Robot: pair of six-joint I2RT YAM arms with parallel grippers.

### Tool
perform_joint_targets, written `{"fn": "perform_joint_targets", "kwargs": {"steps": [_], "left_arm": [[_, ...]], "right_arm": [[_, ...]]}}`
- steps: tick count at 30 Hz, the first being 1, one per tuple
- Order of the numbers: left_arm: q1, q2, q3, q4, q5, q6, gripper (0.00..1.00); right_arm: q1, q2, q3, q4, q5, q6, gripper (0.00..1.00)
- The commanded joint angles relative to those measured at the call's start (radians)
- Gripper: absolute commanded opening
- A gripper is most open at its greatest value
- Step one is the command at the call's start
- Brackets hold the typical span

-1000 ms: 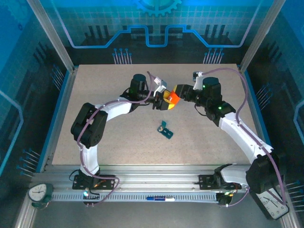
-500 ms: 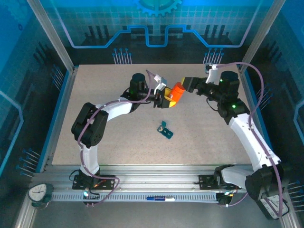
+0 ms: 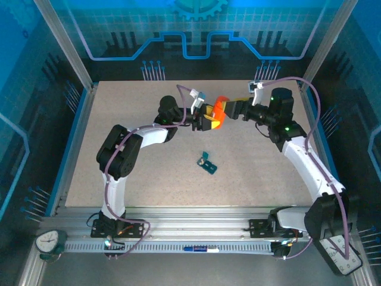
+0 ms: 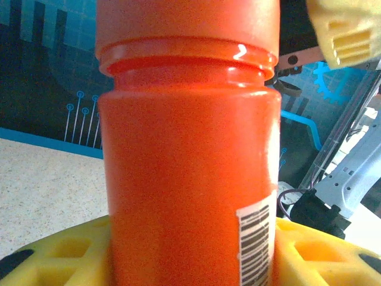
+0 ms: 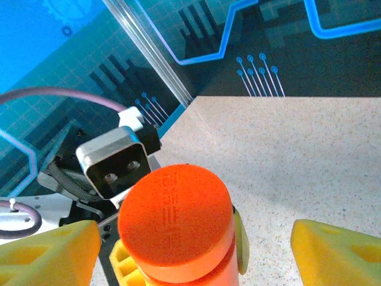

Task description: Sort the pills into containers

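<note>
Left gripper (image 3: 203, 121): clamped on the orange bottle (image 3: 219, 112).
Right gripper (image 3: 234, 110): spread wide, flanking the cap (image 5: 174, 221).
Doing it well: centre, close squarely, then twist.

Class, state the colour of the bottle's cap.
Orange; the cap of the bottle shows best in the right wrist view.

A robotics lab cell: aluminium frame (image 3: 65, 44), blue circuit-print wall panels (image 3: 196, 27); speckled table (image 3: 149, 173) with a mounting rail (image 3: 196, 229).
</note>
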Motion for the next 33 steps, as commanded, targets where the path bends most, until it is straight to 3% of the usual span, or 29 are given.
{"fn": "perform_joint_targets", "kwargs": {"steps": [1,10,17,23,33], "left_arm": [[0.008,-0.002,0.018,0.045,0.016,0.001,0.00],[0.007,-0.010,0.025,0.021,0.025,0.015,0.00],[0.007,-0.014,0.021,0.019,0.025,0.020,0.00],[0.009,-0.017,0.021,0.016,0.025,0.022,0.00],[0.018,-0.030,0.024,-0.061,0.048,0.063,0.00]], "right_arm": [[0.042,0.030,0.073,-0.056,0.021,-0.059,0.84],[0.081,0.085,0.134,-0.075,0.047,-0.078,0.78],[0.084,0.106,0.149,-0.081,0.024,-0.074,0.54],[0.085,0.115,0.153,-0.108,0.001,-0.107,0.40],[-0.006,0.218,0.285,-0.250,-0.243,-0.292,0.21]]}}
